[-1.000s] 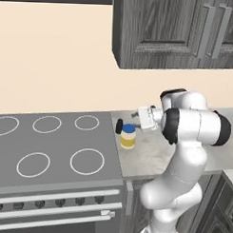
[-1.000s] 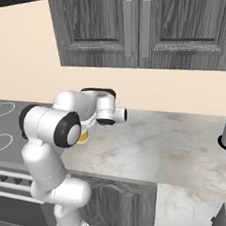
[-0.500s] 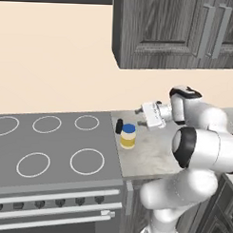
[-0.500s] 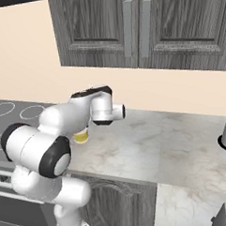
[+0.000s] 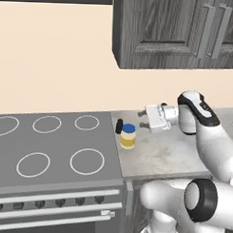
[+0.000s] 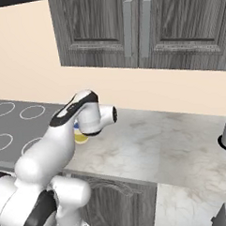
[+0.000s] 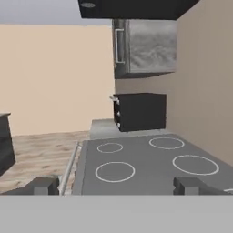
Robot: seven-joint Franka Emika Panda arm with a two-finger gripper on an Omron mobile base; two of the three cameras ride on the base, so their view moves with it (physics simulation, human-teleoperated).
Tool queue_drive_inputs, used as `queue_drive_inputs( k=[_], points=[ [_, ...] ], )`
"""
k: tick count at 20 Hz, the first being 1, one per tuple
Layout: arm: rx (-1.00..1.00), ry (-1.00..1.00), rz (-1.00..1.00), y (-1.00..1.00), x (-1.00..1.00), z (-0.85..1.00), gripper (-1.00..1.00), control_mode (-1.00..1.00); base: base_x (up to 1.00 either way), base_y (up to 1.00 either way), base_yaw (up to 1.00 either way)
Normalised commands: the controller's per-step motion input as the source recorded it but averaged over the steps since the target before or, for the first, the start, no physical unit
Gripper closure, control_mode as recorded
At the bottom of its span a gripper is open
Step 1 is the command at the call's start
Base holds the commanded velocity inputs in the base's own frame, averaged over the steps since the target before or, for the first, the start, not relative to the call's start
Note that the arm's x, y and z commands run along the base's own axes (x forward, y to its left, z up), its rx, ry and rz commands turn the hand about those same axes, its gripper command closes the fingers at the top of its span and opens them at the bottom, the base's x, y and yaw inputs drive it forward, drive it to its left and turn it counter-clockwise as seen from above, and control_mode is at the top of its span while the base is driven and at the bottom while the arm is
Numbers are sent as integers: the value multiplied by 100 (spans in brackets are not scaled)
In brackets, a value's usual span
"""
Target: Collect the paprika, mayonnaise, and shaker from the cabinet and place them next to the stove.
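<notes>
Hand view: the gripper [image 7: 116, 185] is seen with fingers spread wide, nothing held, above the counter by the stove. The mayonnaise [image 5: 128, 136] and shaker [image 5: 119, 126] are set on the counter [image 5: 169, 156] beside it.

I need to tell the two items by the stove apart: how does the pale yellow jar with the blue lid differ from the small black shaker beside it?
The rounded pale yellow mayonnaise jar with a blue lid is wider and taller than the tiny black tapered shaker. The jar is light with a bright lid; the shaker is dark all over. The jar stands nearer the counter's front edge; the shaker sits behind it, closer to the wall. Both stand upright on the marbled counter just right of the grey cooktop.
</notes>
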Motion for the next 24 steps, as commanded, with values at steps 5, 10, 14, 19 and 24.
queue_drive_inputs(
  k=[5, 10, 14, 19, 24],
  points=[
    [0, 17, -37, 4, -63, 22, -100, -100, 0, 0, 0],
    [-4, 24, -41, 0, -35, 25, -100, -100, 0, 0, 0],
    [-9, 26, -35, 0, -26, 53, -100, -100, 0, 0, 0],
    [-6, 27, -33, -4, -35, 66, -100, -100, 0, 0, 0],
    [-5, 25, -31, -8, -47, 57, -100, -100, 0, 0, 0]
  ],
)
